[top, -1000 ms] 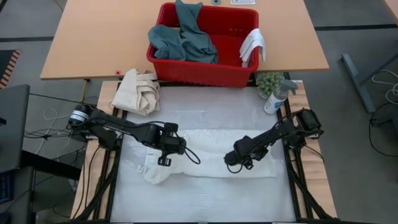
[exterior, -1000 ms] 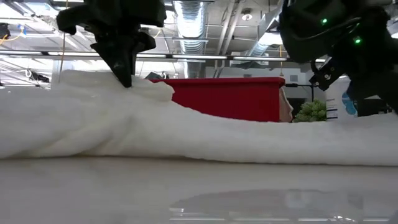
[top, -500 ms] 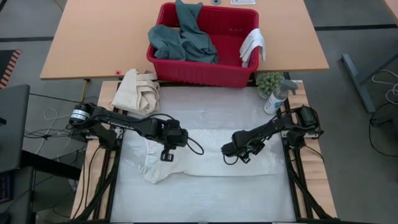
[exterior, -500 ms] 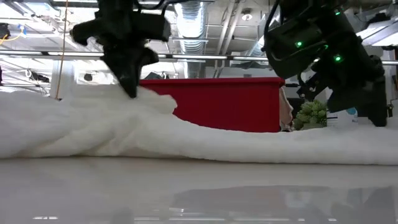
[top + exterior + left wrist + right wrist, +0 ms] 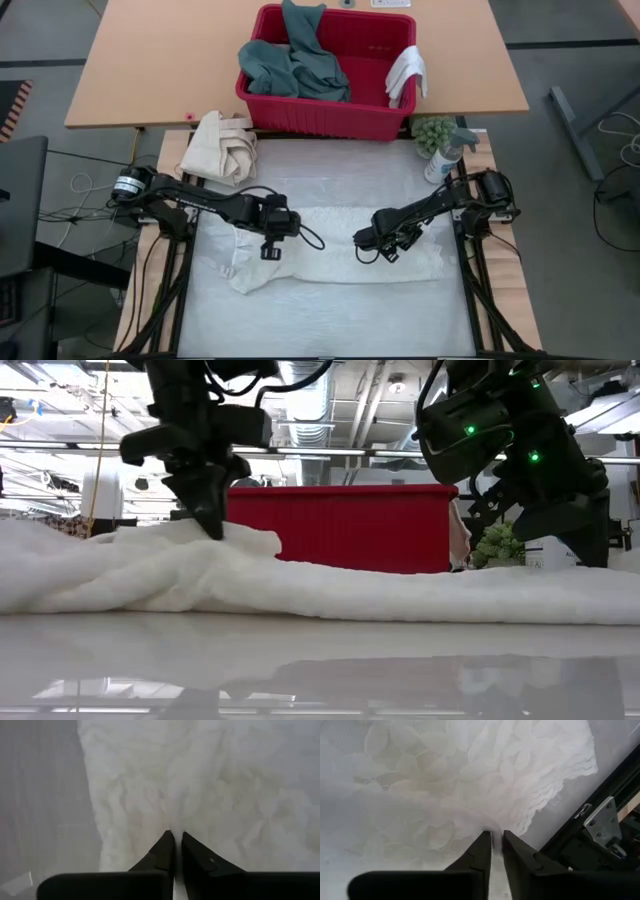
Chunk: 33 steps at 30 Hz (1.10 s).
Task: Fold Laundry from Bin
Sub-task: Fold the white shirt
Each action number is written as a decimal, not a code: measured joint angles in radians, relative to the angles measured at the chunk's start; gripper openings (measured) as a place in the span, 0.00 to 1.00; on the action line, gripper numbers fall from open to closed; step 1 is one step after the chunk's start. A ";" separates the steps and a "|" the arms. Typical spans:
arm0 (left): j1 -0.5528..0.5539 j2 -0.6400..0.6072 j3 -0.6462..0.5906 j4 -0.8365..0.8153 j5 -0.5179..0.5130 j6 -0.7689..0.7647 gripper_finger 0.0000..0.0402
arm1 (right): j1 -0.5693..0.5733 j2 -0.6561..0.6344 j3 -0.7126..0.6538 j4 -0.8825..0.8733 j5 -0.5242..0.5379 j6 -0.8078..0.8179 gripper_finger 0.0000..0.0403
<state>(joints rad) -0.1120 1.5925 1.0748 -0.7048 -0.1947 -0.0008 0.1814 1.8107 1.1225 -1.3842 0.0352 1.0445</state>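
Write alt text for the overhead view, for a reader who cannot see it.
Two dark robot arms reach inward over a white towel spread on a white work surface, the left tool and right tool both pinching it. Behind it a red bin holds a teal garment and a white cloth; a cream canvas bag lies nearby.

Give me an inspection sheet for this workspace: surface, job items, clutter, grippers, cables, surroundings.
Surface: white mat between dark side rails.
Job's things: white textured towel spread along the mat, bunched at its left end; red bin on the wooden table behind, holding a teal-green garment, a small white cloth draped over its rim.
Clutter: cream canvas bundle, spray bottle, small green plant.
Grippers: left gripper pinching towel; right gripper down on towel, fingers nearly closed, grip unclear.
Cables: black loops beside each wrist; loose wires on the floor at left.
Surroundings: ceiling ducts, no person seen.
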 joint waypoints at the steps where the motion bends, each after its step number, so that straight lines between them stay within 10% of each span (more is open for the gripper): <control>1: 0.000 0.000 0.000 0.008 -0.002 -0.001 0.04 | 0.000 0.000 0.000 0.000 0.000 0.001 0.21; 25: 0.000 -0.003 0.085 -0.149 -0.174 -0.046 0.32 | 0.031 -0.127 0.017 -0.045 0.155 0.073 0.40; 33: -0.100 -0.168 0.151 -0.232 0.046 -0.322 0.28 | 0.144 -0.285 0.017 0.131 0.308 0.066 0.41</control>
<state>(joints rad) -0.2120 1.4245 1.2257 -0.9364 -0.1483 -0.3229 0.3254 1.5254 1.1397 -1.2531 0.3435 1.1108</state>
